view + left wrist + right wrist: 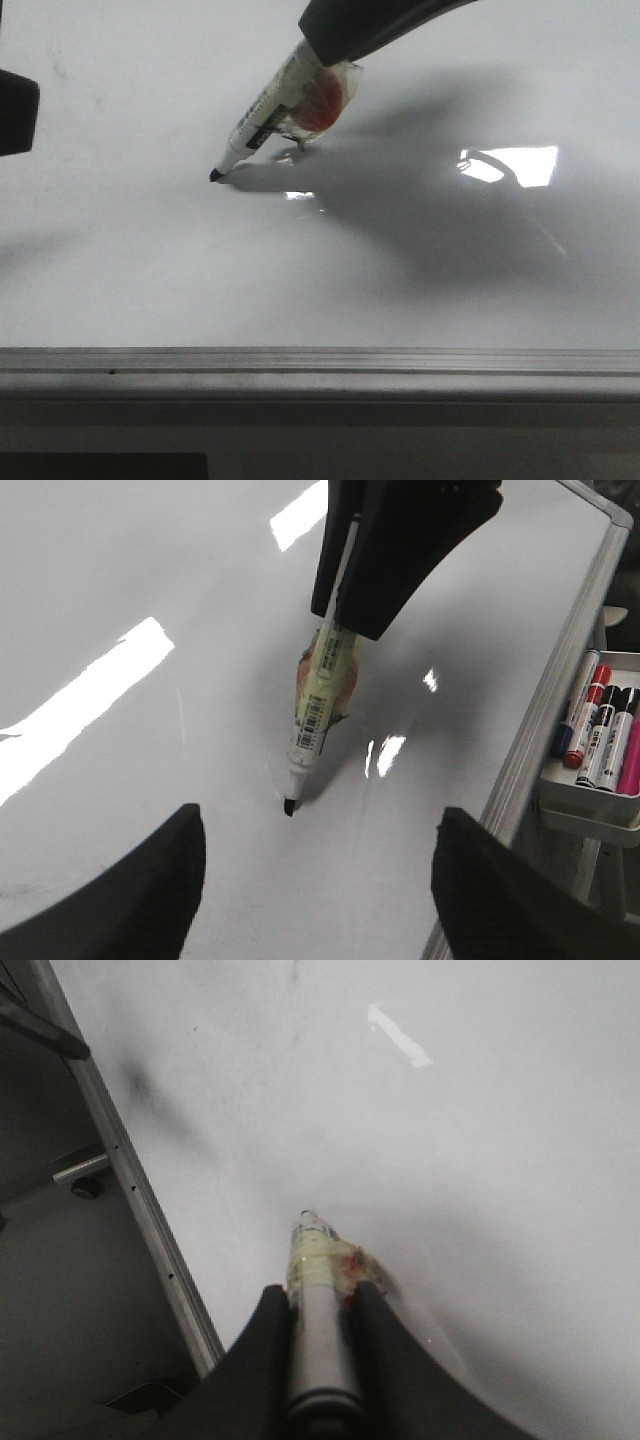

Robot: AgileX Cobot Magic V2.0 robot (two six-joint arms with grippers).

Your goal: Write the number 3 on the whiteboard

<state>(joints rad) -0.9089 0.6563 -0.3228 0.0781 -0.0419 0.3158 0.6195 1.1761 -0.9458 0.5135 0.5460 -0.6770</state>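
The whiteboard is a glossy white board with a grey metal frame along its near edge. My right gripper is shut on a marker pen wrapped in yellowish tape with a red patch. The pen slants down and its black tip is at the board surface. The right wrist view shows the pen clamped between the right gripper's two fingers. My left gripper is open and empty, hovering over the board near the pen tip. No drawn number 3 shows on the board.
A tray of several coloured markers hangs beyond the board's frame. Bright light reflections lie on the board. My left arm's dark end shows at the front view's left edge. The board's frame borders dark ground.
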